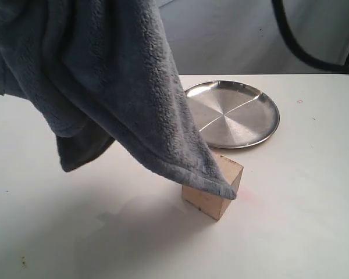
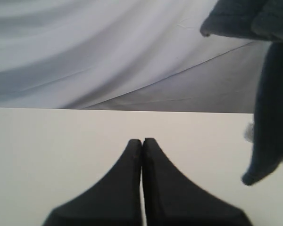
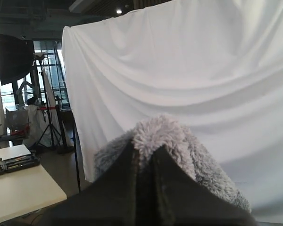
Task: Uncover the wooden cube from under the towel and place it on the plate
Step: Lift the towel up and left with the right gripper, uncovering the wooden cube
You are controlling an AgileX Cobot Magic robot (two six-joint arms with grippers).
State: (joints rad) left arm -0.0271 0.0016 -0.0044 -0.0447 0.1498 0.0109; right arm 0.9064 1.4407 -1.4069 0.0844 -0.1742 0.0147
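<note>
Hanging from above, the dark grey-blue fleece towel (image 1: pixel 116 87) drapes down so that only its hemmed corner lies on top of the wooden cube (image 1: pixel 209 200). The cube stands on the white table (image 1: pixel 302 203) just in front of the empty stainless-steel plate (image 1: pixel 232 113). The right gripper (image 3: pixel 146 150) pinches a tuft of the fleece, while the left gripper (image 2: pixel 142 141) has its jaws pressed together on nothing, low over the tabletop.

The towel (image 1: pixel 104 81) hangs over the left, its low corner draped on the wooden cube (image 1: pixel 212 195). The plate (image 1: pixel 235 113) sits just behind, farther right, on the table (image 1: pixel 302 221).
</note>
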